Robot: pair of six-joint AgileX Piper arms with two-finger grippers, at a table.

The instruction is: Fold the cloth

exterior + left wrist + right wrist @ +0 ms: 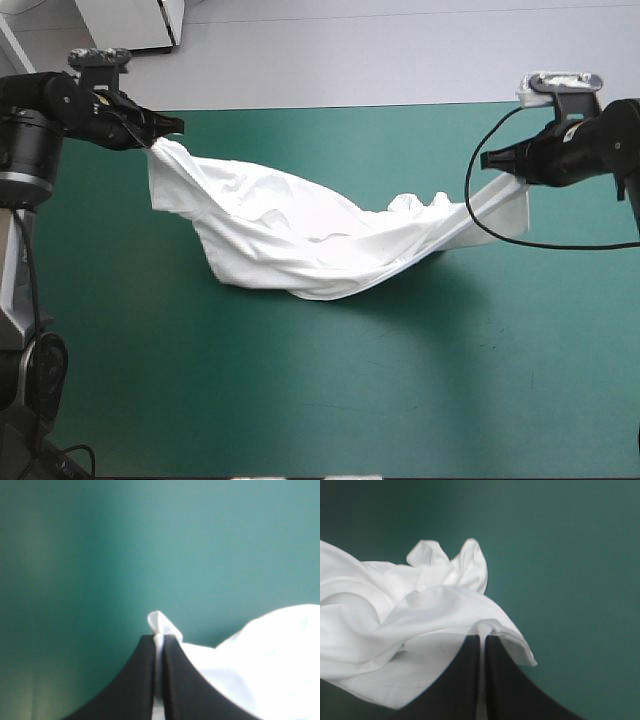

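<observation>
The white T-shirt [300, 235] hangs stretched between both arms above the teal-green table, its middle sagging onto the cover. My left gripper [160, 135] holds one end near the far left; in the left wrist view the left gripper [159, 637] is shut on the T-shirt, a small white tuft [161, 624] poking past the tips. My right gripper [500, 165] holds the other end at the right; in the right wrist view the right gripper [481, 637] is shut on the T-shirt, with the T-shirt [410, 625] bunched ahead of and beside it.
The teal-green table cover [330, 390] stretches bare in front of the shirt. The table's far edge [330, 107] runs just behind both grippers.
</observation>
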